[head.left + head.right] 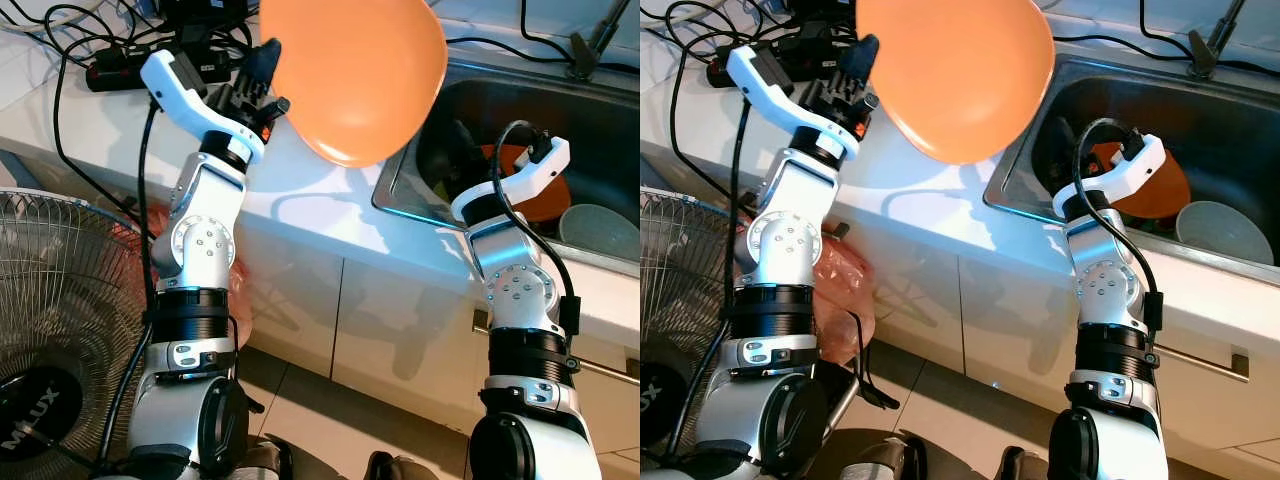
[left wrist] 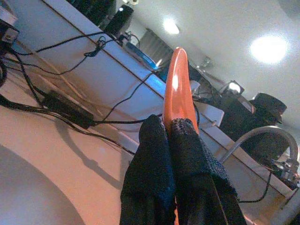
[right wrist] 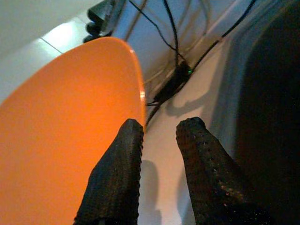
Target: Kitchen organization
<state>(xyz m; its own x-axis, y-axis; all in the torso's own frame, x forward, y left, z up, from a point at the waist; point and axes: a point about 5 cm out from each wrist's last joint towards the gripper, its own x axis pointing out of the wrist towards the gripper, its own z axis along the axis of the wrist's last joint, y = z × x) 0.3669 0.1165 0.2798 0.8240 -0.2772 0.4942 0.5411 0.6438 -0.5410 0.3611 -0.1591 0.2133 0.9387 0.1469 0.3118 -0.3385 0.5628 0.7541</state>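
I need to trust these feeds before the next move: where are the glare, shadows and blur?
Left eye view: sharp; the orange plate casts a shadow on the counter. Left wrist view: ceiling lights blown out, a highlight on the plate's rim, background soft. Right wrist view: right gripper open, fingers near and soft, the sink side very dark.

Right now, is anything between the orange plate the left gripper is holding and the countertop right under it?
Nothing visible. The left gripper pinches the orange plate by its rim above bare white countertop; the black cables and sink lie off to either side.
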